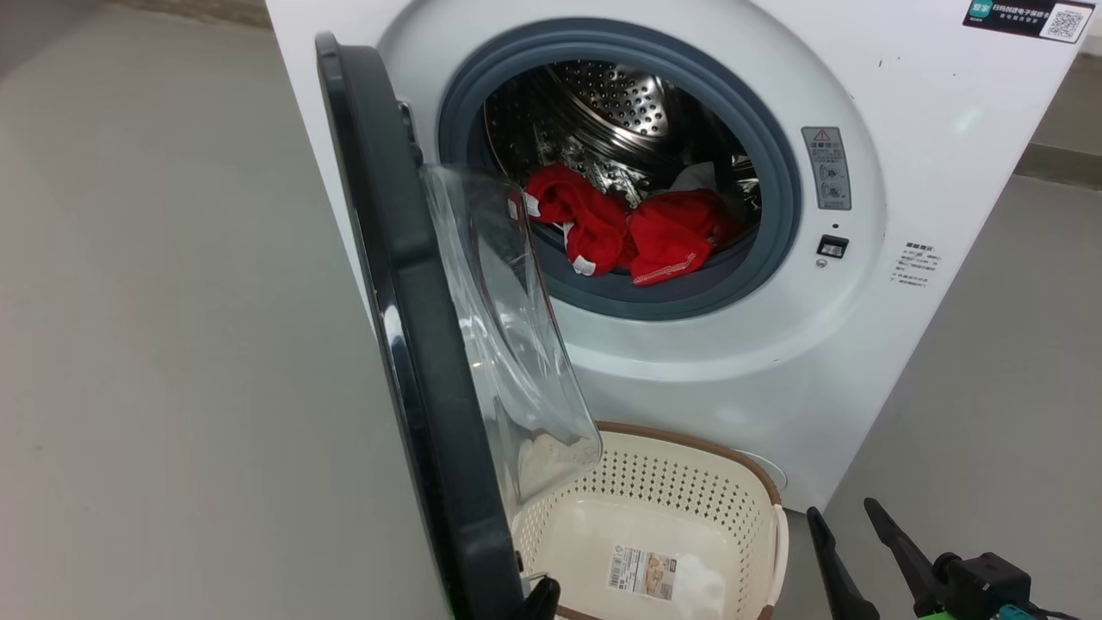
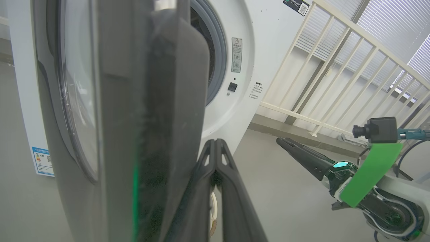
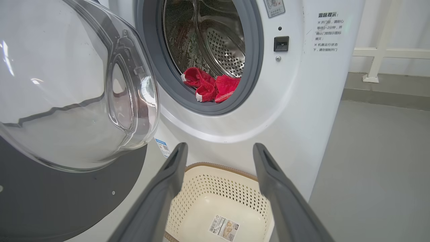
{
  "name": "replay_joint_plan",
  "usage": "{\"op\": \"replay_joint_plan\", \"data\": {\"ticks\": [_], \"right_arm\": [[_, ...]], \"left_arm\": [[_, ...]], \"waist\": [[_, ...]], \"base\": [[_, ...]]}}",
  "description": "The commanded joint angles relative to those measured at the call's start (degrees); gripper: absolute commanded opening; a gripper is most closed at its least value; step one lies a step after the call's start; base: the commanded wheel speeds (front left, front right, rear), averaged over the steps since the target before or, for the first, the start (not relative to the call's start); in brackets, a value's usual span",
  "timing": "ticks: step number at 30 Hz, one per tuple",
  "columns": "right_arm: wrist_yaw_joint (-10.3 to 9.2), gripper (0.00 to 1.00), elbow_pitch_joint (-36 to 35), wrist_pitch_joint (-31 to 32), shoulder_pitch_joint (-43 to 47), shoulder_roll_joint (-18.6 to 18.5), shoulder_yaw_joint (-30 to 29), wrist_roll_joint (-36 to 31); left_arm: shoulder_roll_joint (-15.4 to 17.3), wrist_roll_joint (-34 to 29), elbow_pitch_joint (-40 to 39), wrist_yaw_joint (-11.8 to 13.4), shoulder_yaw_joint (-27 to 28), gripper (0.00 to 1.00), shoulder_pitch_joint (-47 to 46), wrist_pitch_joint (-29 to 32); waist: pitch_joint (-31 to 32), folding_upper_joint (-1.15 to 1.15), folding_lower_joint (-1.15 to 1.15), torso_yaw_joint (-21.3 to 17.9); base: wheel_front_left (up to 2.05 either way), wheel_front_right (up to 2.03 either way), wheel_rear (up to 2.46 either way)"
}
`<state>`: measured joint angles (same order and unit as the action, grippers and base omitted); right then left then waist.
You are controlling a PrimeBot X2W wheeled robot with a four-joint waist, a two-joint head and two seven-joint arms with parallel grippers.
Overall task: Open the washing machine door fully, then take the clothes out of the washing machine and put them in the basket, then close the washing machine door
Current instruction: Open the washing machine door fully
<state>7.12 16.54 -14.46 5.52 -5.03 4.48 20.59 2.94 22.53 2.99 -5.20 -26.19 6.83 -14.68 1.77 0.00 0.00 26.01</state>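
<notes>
Standing swung out from the washing machine, the washing machine door is seen almost edge-on in the head view. It is hinged at the left of the round mouth, and its clear glass bowl bulges toward the right. The clothes are found inside the steel drum, heaped low at the front, with one red hem draped onto the grey rubber ring. The basket is set on the grey floor just in front of the machine, below the mouth and partly behind the door's lower edge. A paper label is seen on its bottom. The left gripper is clenched, its two dark fingers pressed together with nothing seen between them. It is placed just beside the door's lower edge, and whether it touches the door cannot be told. The right gripper is held low at the right of the basket, and its fingers are spread wide and released, with nothing grasped.
</notes>
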Motion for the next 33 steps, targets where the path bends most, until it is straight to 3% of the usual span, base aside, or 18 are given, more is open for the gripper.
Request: {"op": "replay_joint_plan", "data": {"ticks": [1, 33], "right_arm": [[0.36, 1.0, -1.5, -0.5, -2.5, -0.6, 1.3, -0.3], [0.36, 1.0, 0.5, -0.5, -7.1, -2.1, 6.1, 0.6]], "left_arm": [[-0.1, 0.6, -0.8, 1.3, 2.7, 0.0, -2.3, -0.3], [-0.1, -4.3, -9.8, 10.8, 10.4, 0.0, 4.3, -0.3]], "waist": [[0.1, 0.0, 0.0, 0.2], [-1.9, 0.0, 0.0, 2.6]], "base": [[0.0, 0.0, 0.0], [0.0, 0.0, 0.0]]}}
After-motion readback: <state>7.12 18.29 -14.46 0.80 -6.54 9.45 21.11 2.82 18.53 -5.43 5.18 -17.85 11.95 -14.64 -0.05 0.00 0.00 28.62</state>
